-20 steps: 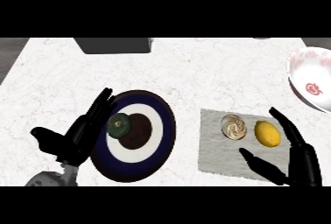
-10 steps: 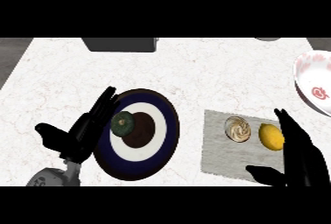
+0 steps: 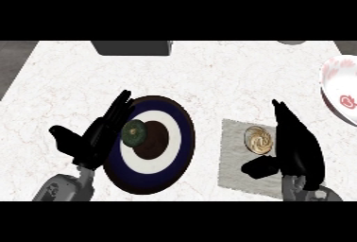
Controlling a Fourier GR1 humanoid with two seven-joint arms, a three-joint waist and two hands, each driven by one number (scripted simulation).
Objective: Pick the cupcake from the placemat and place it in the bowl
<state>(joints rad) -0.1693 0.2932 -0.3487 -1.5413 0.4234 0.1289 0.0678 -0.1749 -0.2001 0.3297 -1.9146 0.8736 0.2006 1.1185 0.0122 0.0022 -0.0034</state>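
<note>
The cupcake [image 3: 259, 140], a small round with a tan swirl top, stands on the grey placemat [image 3: 233, 165] right of centre. My right hand [image 3: 298, 146] is open with straight fingers, lying over the mat's right part just right of the cupcake, its thumb below the cupcake. Whether it touches the cupcake I cannot tell. The white bowl [image 3: 339, 90] with red marks sits at the right edge, cut off by the view. My left hand [image 3: 94, 134] rests open at the left rim of a plate.
A navy plate [image 3: 182, 142] with a white ring and dark centre holds a round green item [image 3: 134, 133]. A dark grey box [image 3: 132, 47] stands at the counter's back edge. The counter's left edge [image 3: 17, 71] runs along dark floor.
My right hand has moved left and forward over the placemat and now covers the yellow fruit that lay beside the cupcake. The left hand has barely shifted.
</note>
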